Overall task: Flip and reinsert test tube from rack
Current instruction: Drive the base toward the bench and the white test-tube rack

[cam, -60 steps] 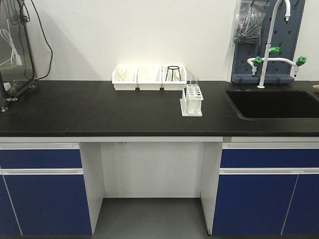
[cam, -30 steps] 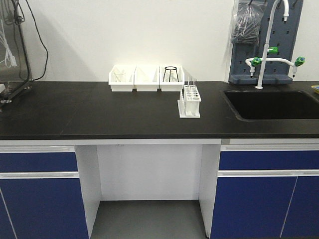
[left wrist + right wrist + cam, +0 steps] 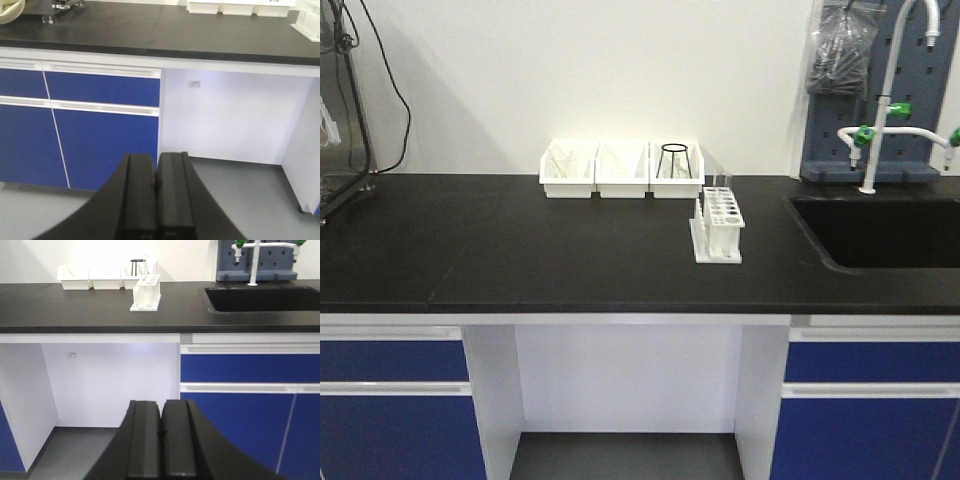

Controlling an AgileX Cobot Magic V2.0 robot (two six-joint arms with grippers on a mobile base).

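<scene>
The white rack [image 3: 717, 225] stands on the black counter [image 3: 520, 250], in front of the rightmost white bin. Slim clear test tubes [image 3: 709, 172] rise faintly from its back row. The right wrist view shows the rack [image 3: 146, 292] and the tubes [image 3: 146, 261] far ahead on the counter. Only a corner of the rack [image 3: 311, 22] shows in the left wrist view. My left gripper [image 3: 156, 157] and right gripper [image 3: 161, 404] are both shut on nothing. They are held just above counter height, well short of the counter.
Three white bins [image 3: 622, 168] line the wall behind the rack, and the right one holds a black wire stand [image 3: 672, 160]. A sink [image 3: 890, 232] with a faucet [image 3: 878, 120] lies to the right. Blue cabinet drawers [image 3: 240, 367] flank a knee gap [image 3: 625, 380] under the counter.
The front view has shifted: the counter looks larger and closer, and the rack sits lower and further right in frame. Nothing on the counter has moved.
</scene>
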